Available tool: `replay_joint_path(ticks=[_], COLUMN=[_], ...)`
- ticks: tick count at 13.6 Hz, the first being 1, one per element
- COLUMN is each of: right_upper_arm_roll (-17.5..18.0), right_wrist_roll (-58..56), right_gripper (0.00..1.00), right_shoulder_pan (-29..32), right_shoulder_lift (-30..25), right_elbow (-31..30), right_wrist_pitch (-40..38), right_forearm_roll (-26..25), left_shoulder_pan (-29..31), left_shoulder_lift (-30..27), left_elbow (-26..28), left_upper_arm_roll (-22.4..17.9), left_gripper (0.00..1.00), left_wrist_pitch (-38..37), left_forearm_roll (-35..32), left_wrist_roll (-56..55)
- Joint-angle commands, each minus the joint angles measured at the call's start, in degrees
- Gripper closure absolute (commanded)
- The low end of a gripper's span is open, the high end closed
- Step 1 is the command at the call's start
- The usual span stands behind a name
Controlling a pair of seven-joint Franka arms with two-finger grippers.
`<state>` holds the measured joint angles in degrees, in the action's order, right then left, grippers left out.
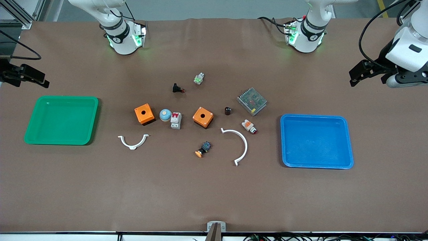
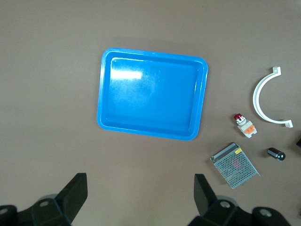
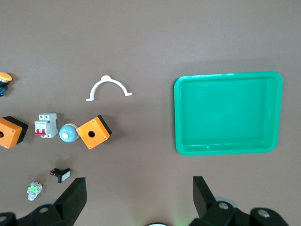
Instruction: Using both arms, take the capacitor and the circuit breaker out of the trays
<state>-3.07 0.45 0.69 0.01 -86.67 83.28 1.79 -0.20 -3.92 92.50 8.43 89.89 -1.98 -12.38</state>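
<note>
The capacitor (image 1: pixel 227 110), a tiny black cylinder, stands on the table between an orange box (image 1: pixel 203 117) and a metal mesh unit (image 1: pixel 252 101); it also shows in the left wrist view (image 2: pixel 276 154). The breaker (image 1: pixel 176 120), grey-white with a red section, lies between the two orange boxes, beside a blue dome (image 1: pixel 165 114); it also shows in the right wrist view (image 3: pixel 46 124). My left gripper (image 1: pixel 353 79) hangs open and empty over bare table at the left arm's end (image 2: pixel 139 183). My right gripper (image 1: pixel 45 83) hangs open and empty over the right arm's end (image 3: pixel 138 186).
A blue tray (image 1: pixel 316 140) sits at the left arm's end, a green tray (image 1: pixel 62 119) at the right arm's end. Around the middle lie a second orange box (image 1: pixel 144 114), two white curved clips (image 1: pixel 133 142) (image 1: pixel 241 147), a white-orange button (image 1: pixel 249 126) and other small parts.
</note>
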Motion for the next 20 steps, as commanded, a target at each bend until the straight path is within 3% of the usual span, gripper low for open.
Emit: replay_joint_path(ticks=[1,5,8,16,20], right_upper_arm_roll=[1.0,1.0,1.0,1.0,1.0], right_wrist_roll=[-0.5,-0.6,-0.6,-0.5,-0.5], right_gripper=[0.0,0.0,0.0,0.0,0.0], right_shoulder_pan=[1.3,1.4,1.3,1.5,1.4], right_shoulder_lift=[1.1,2.1,2.2,3.0,3.2], right_elbow=[3.3,3.4,3.4,3.4,3.4], right_wrist_pitch=[-0.5,-0.4,2.0,3.9,3.9], right_forearm_roll=[-0.6,-0.7,-0.6,-0.8,-0.6], left_shoulder_pan=[-0.4,-0.5,0.1,0.2,0.3], left_shoulder_lift=[-3.5,-4.9,-4.5,-4.7,-3.0], left_elbow=[3.5,5.6,5.0,3.9,0.8], left_upper_arm_roll=[-0.6,-0.7,-0.7,-0.7,-0.7], left_gripper=[0.0,0.0,0.0,0.0,0.0], left_wrist_pitch=[-0.2,-0.1,0.2,-0.7,-0.9], left_forearm_roll=[1.4,3.8,3.9,3.9,3.4], left_wrist_roll=[1.5,2.1,7.9,8.0,7.7])
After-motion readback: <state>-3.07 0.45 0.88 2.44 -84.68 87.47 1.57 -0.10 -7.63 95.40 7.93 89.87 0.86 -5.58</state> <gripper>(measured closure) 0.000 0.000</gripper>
